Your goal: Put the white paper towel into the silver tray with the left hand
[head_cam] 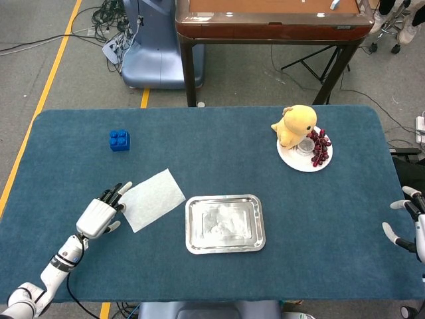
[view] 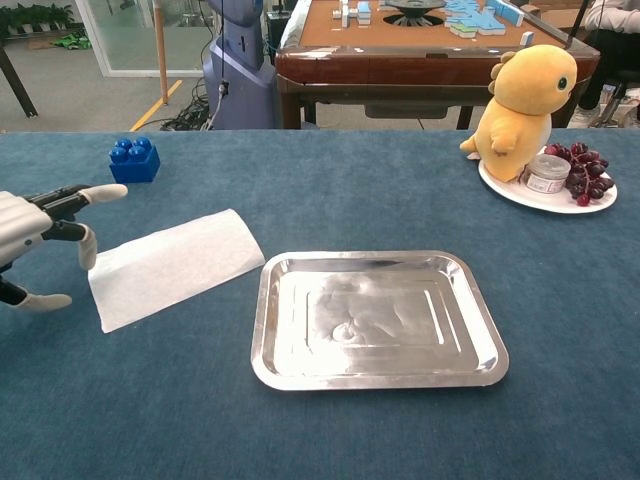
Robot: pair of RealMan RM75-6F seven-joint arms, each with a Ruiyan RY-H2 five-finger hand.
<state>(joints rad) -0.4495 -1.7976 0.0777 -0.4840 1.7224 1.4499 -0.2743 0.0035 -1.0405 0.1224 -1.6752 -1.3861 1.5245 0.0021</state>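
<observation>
While the towel (head_cam: 153,199) lay flat on the table (head_cam: 219,133), just at 9 o'clock of the tray (head_cam: 225,224) and apart from it, the left hand (head_cam: 98,214) hovered at the towel's 8 o'clock corner, fingers spread and holding nothing. From that hand the towel lay toward 2 o'clock, its long axis running along the same line. The right hand (head_cam: 408,226), also spread and empty, sat at the table's far 3 o'clock edge, so the left was much nearer.

Grey concrete floor (head_cam: 60,60) with yellow tape line (head_cam: 41,100), dark wooden brown-topped table (head_cam: 265,26) behind, tangled black cables (head_cam: 109,13), perhaps glass doors (view: 125,35) far left
</observation>
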